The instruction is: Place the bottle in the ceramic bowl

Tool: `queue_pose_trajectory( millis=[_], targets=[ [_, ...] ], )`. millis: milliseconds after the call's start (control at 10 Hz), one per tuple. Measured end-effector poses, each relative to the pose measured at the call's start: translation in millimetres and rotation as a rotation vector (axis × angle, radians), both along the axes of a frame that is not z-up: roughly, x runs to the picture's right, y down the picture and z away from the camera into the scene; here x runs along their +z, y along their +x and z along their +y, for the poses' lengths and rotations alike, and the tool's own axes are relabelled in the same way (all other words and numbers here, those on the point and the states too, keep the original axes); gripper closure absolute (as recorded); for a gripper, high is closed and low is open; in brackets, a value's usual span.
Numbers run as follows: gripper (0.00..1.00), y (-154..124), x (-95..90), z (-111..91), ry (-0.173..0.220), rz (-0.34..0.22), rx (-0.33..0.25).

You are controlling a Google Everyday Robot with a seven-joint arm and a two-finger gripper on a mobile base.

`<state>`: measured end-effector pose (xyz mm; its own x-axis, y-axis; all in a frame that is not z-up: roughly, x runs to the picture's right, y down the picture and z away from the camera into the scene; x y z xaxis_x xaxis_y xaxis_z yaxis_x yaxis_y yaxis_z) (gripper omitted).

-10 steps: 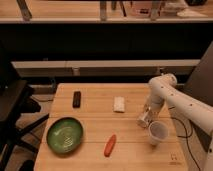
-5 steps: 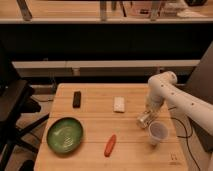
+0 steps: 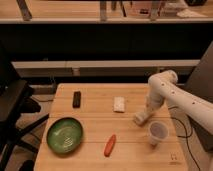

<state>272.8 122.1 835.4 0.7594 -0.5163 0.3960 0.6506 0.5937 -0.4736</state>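
The arm's end is a pale blur near the right edge of the worktop (image 3: 95, 117), so the gripper (image 3: 143, 116) and the small whitish bottle (image 3: 138, 120) are hard to separate. The jaws look pinched on the tilted bottle, low over the wood just beside the plastic cup (image 3: 157, 132). The green ceramic bowl (image 3: 64, 135) sits by the front left corner, well apart from them.

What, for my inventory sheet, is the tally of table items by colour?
Green: 1, ceramic bowl
Black: 1, small block
Orange: 1, long item
White or clear: 3, flat block, cup, bottle in the shut gripper left of the cup
Total: 6
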Motion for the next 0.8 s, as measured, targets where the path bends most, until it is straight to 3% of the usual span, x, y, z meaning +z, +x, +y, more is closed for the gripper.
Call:
queue_pose_trajectory(
  millis=[100,400,700,800],
  targets=[
    [0.92,-0.3,-0.3,-2.4,0.004,0.001,-0.003],
    [0.62,-8.2,-11.5,-0.8,0.003,-0.028,-0.038],
    [0.3,-10.3,-0.3,-14.1,0.007,-0.02,-0.06],
    [0.24,-13.9,1.6,-18.3,0.008,-0.026,-0.072]
  ],
)
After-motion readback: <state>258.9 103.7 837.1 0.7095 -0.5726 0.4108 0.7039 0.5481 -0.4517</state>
